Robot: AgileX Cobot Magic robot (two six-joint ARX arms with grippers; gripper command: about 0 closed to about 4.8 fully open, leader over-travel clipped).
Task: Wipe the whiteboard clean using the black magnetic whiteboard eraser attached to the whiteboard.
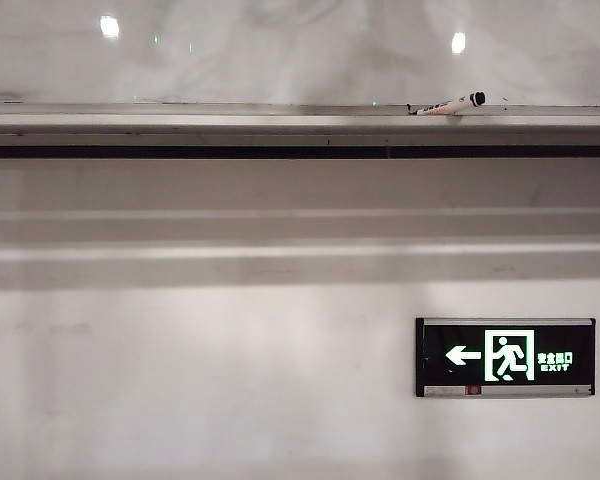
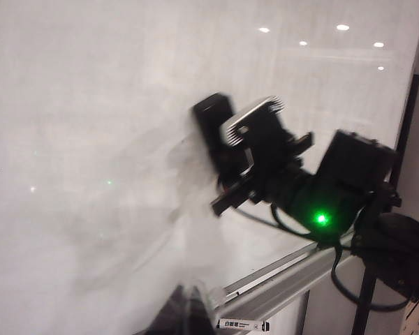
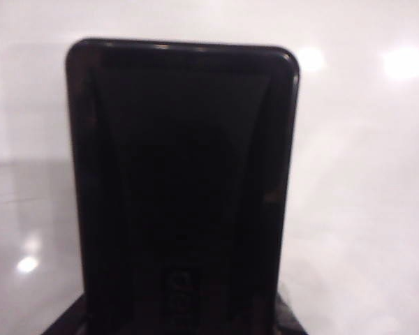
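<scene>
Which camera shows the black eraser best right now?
The right wrist view: the eraser fills the frame, against the whiteboard. The left wrist view shows it small and blurred ahead of the right gripper. The exterior view doesn't show it.

ledge (image 1: 280,118): long pale metal strip along the lower edge of the whiteboard (image 1: 280,55) | on ledge: marker (image 1: 450,104), white with black cap, lying flat, toward the ledge's right part, above the exit sign (image 1: 505,357)
</scene>
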